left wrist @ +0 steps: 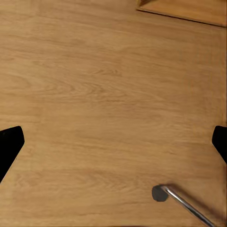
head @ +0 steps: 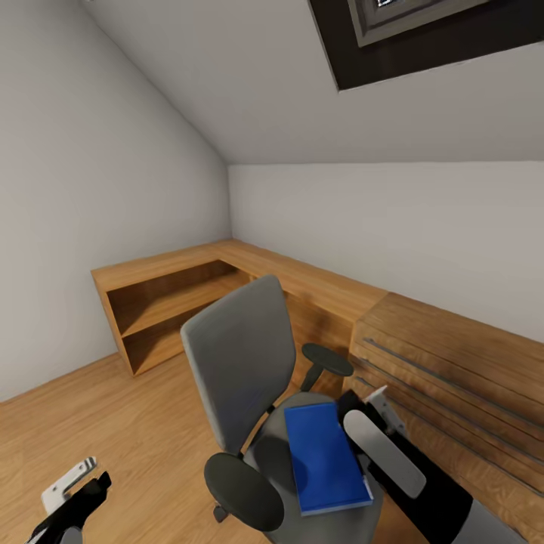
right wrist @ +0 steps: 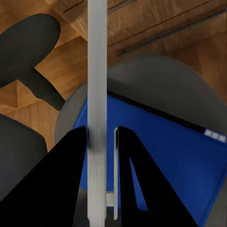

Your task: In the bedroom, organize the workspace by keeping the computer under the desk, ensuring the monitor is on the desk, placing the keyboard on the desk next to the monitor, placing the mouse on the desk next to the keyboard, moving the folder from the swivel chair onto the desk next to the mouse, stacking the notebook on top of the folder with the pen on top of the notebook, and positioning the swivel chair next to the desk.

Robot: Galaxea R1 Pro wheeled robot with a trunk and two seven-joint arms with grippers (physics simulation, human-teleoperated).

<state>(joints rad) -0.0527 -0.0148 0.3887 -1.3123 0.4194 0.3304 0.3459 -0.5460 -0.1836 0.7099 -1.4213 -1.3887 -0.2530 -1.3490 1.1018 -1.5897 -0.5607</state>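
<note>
Right gripper (right wrist: 101, 142) pinches a thin grey pen above the blue folder (head: 325, 457), which lies on the swivel chair (head: 242, 355) seat; left gripper (left wrist: 113, 142) hangs spread over floor. Moving the folder remains.

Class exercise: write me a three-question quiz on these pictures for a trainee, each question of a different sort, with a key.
1. True or false: the folder lies on the seat of the swivel chair.
2. Multiple choice: in the left wrist view, what lies beyond the left gripper? A. wooden floor B. a glossy black desk top C. a keyboard
3. One word: what colour is the swivel chair's back?

Key: 1 true. 2 A. 3 grey.
</note>
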